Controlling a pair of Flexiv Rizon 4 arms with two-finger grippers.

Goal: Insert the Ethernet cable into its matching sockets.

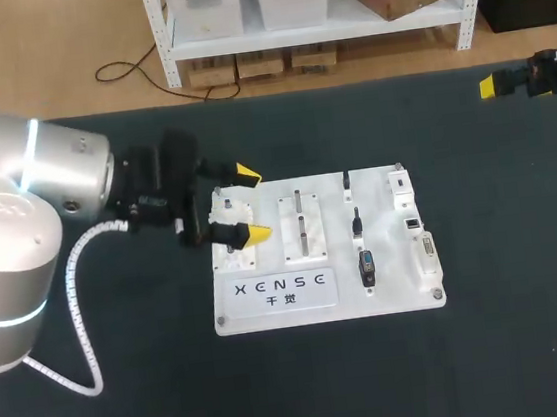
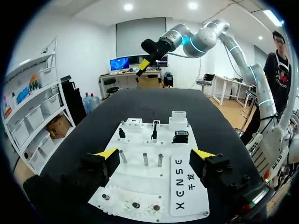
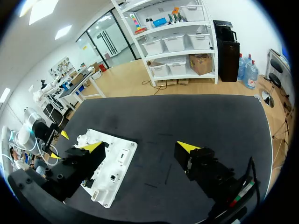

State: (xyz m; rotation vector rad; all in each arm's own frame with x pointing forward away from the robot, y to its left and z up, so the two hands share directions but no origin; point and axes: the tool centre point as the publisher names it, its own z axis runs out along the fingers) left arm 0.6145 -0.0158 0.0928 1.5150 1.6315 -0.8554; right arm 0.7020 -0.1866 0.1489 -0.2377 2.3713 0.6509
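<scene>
A flat white plastic board [image 1: 399, 290] with rounded corners lies on the matte black table [image 1: 498, 365]. Dark lettering [image 1: 280, 289] is printed along the board's near strip. Three slim steel pins [image 2: 145, 160] stand upright from the board, smooth and shiny.

Short black cable pieces [image 1: 364, 249] sit in a row right of the board's middle. From here I can't tell which one is the Ethernet cable. Small boxy sockets [image 1: 413, 223] line the board's right edge just beside them.

The left gripper [image 1: 254, 204] hangs over the board's left end. Its yellow-tipped black fingers are spread wide with nothing between them.

The right gripper [image 3: 140, 147] is well apart from the board, above bare tabletop at the far right. Its fingers are likewise spread and holding nothing
</scene>
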